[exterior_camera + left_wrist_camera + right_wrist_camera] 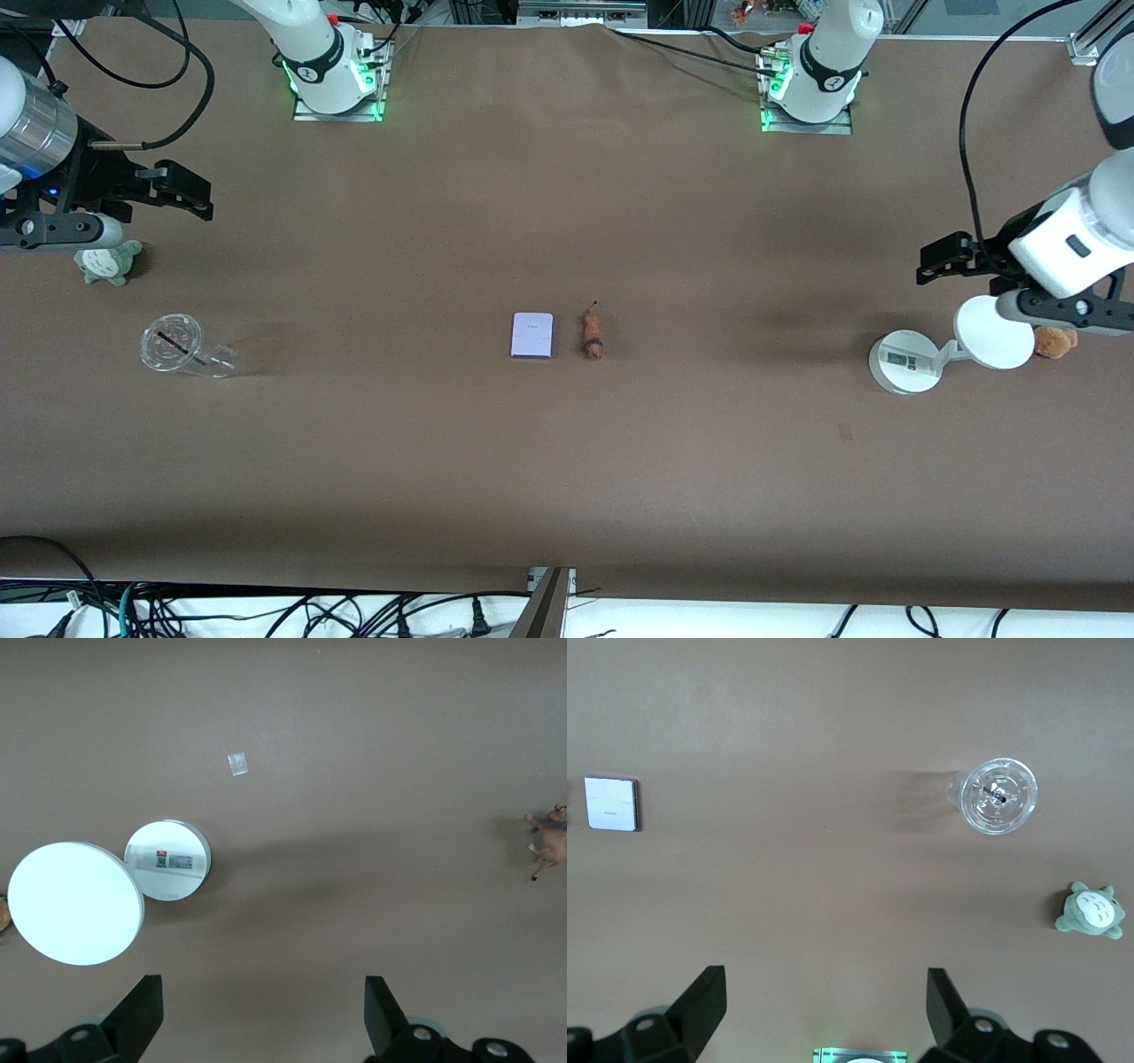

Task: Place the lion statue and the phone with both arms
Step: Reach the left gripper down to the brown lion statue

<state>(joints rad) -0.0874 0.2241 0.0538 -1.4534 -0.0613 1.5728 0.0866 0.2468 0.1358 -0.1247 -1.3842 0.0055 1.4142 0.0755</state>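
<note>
The phone [532, 335], a flat pale lavender-white rectangle, lies at the table's middle. The lion statue [592, 333], a tiny reddish-brown figurine, lies beside it toward the left arm's end, apart from it. The phone also shows in the right wrist view [611, 804], and the lion shows in the left wrist view [551, 842]. My left gripper [926, 264] hangs open and empty over the left arm's end of the table, by the white device; its own view [263, 1010] shows the jaws wide apart. My right gripper [197, 197] hangs open and empty over the right arm's end [824, 1005].
A white round-based device [904, 361] with a disc [75, 902] and a tan-brown plush [1056, 341] sit under the left arm. A clear lidded cup [182, 347] and a green plush [108, 263] sit at the right arm's end. A small pale mark [237, 764] is on the cloth.
</note>
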